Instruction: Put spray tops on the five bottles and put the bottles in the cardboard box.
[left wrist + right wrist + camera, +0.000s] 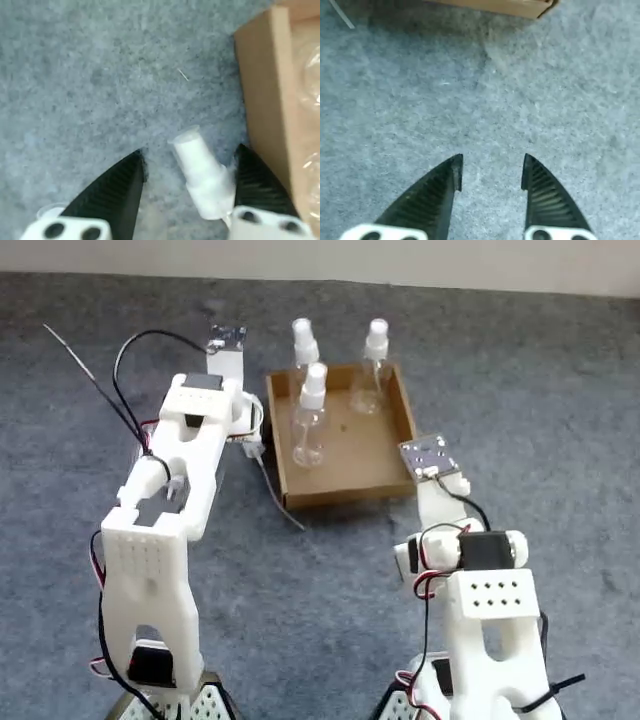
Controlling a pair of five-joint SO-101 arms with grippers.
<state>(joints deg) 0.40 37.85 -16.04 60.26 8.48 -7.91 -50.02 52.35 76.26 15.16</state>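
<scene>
Spray top (202, 175) of white plastic lies on grey carpet (75, 75) between open jaws of left gripper (190, 154), just beside brown cardboard box (262, 90). We should squeeze softly round its fat middle. Right gripper (492, 159) open, empty.

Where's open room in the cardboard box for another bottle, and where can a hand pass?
Bare: the cardboard box floor by its front and right walls, and carpet outside its front wall. Crowded: the box's far and left parts, with bottles, and beside its left wall, where the left gripper straddles a spray top.
</scene>
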